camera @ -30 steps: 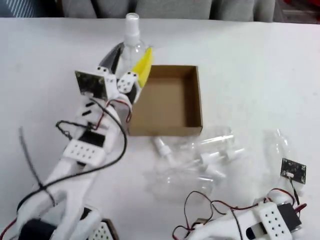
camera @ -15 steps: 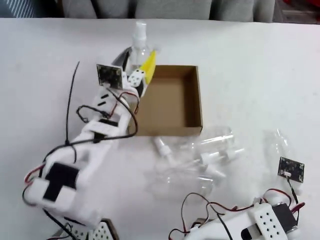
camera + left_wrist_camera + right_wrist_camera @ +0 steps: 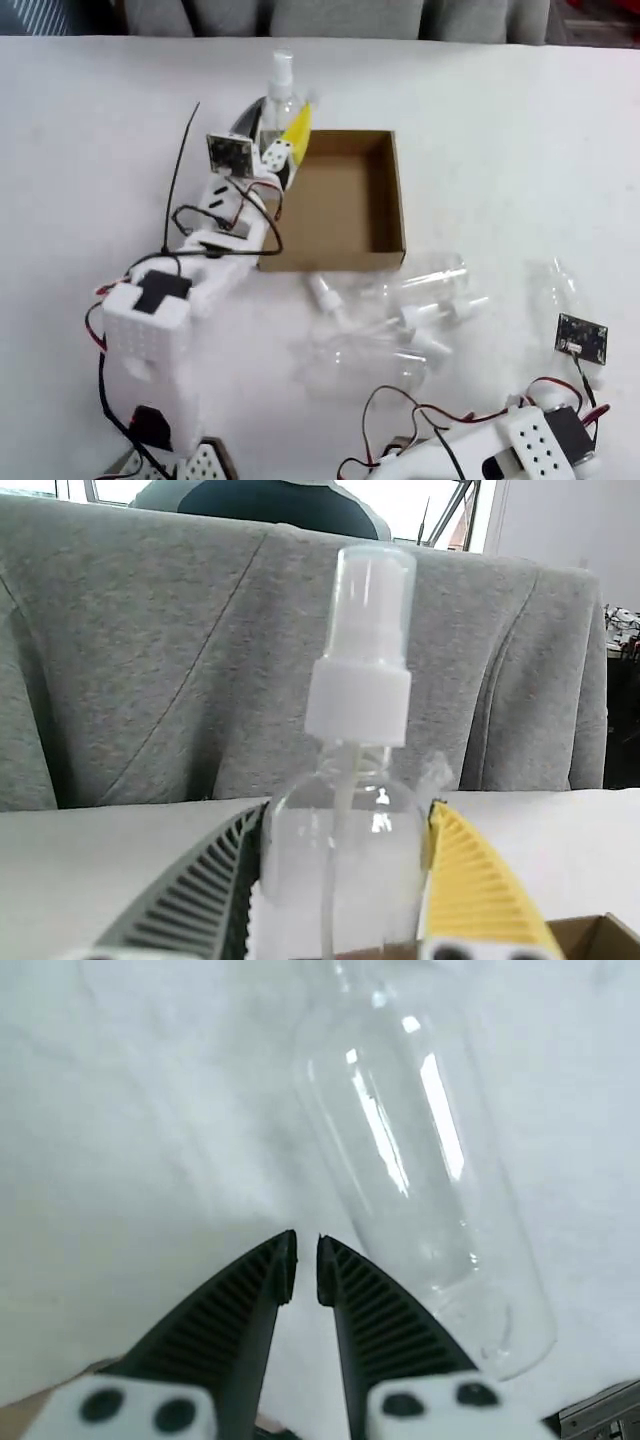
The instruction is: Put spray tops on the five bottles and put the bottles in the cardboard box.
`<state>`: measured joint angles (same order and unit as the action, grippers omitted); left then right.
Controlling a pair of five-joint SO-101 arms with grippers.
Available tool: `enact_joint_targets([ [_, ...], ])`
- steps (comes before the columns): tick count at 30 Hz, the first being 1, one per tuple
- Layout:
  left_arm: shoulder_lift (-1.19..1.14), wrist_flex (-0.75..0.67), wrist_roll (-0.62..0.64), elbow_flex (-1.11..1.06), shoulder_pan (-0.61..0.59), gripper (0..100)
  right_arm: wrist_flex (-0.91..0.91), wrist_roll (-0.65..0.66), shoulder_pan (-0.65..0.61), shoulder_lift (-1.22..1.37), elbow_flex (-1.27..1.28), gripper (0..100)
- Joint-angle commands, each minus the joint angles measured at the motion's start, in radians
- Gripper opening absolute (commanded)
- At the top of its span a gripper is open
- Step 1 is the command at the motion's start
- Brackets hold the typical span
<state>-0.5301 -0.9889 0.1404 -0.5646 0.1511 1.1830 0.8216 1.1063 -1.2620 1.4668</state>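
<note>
High view: the left end effector (image 3: 272,108) is clamped on the capped bottle (image 3: 281,85) and holds it upright just outside the box's far left corner, near the desk's far edge. The box (image 3: 398,190) sits open at mid-desk, its brown floor bare. The left arm (image 3: 220,230) runs along its left wall. Open white desk (image 3: 520,120) spreads to the right of the box and at the far left. The pile (image 3: 400,320) of clear bottles and loose spray tops lies close in front of the box's near wall. The right arm (image 3: 540,440) sits at the near right corner, with the lone bottle (image 3: 555,285) just beyond it, well apart from the box.

Left wrist view: a grey finger (image 3: 215,890) and a yellow finger (image 3: 470,890) press on either side of the capped bottle's round, clear body. Its white spray top (image 3: 362,650) sits on the neck, and a thin tube runs down inside. Grey chair backs (image 3: 140,650) rise behind the desk's far edge.

Right wrist view: the right end effector (image 3: 305,1260) has its fingers almost together, with a thin slit between them, gripping nothing. The lone bottle (image 3: 430,1160) lies on its side just beside the tips, not touching them. Bare desk spreads on the other side.
</note>
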Motion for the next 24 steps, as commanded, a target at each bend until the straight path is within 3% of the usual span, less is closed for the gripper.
enact_joint_targets([
  [1, -0.042, -0.034, 0.0, 0.101, -0.013, 2, 0.012, 0.009, -0.018, -0.01, -0.008, 1.7],
  [24, -0.108, -0.028, 0.0, 0.029, -0.015, 2, 0.01, 0.009, -0.028, -0.01, -0.008, 1.7],
])
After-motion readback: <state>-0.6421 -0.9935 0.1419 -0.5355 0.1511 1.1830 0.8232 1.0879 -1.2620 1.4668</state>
